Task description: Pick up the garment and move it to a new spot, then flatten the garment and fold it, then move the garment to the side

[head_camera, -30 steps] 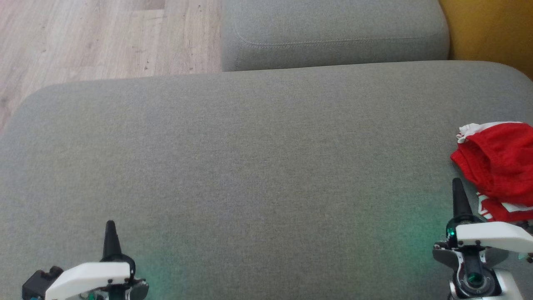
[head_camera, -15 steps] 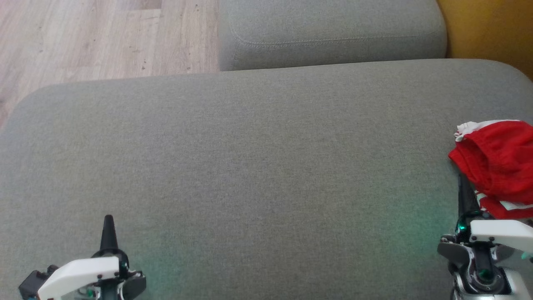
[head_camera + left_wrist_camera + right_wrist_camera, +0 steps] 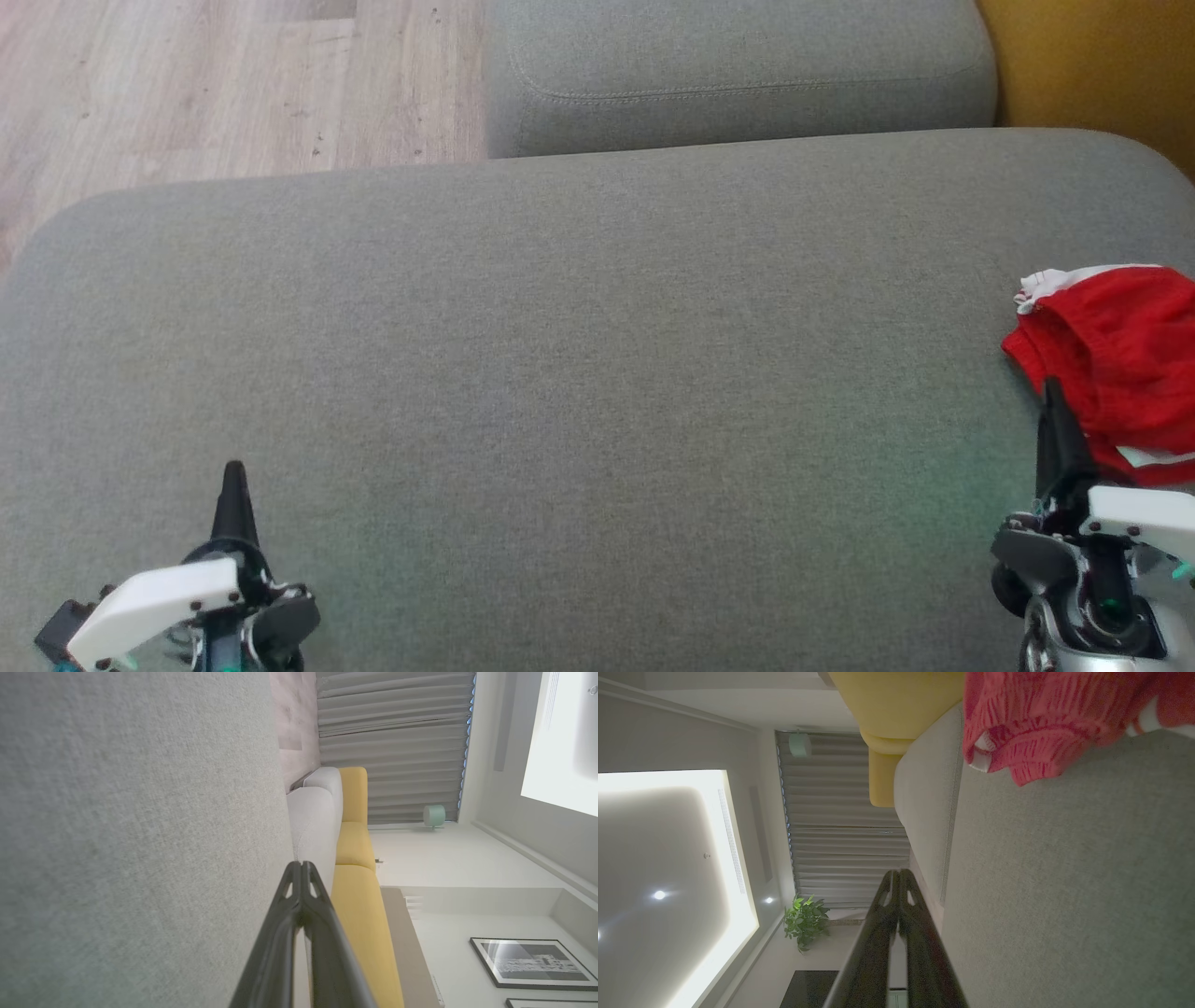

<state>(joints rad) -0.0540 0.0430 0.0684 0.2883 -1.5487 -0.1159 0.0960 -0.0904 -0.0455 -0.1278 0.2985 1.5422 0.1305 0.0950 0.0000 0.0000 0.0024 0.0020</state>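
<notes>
Garment (image 3: 1125, 359) — crumpled, just beside right fingers (image 3: 1056, 439) | those and left fingers (image 3: 232, 509) pressed together

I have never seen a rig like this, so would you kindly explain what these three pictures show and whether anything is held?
It is a two-armed robot. One picture comes from its head camera, looking down on a grey cushion; the other two come from cameras on each wrist, looking along that arm's dark fingers. The left gripper sits at lower left, the right gripper at lower right. Both are shut and hold nothing. A crumpled red garment with white trim lies on the cushion beside the right gripper.
</notes>
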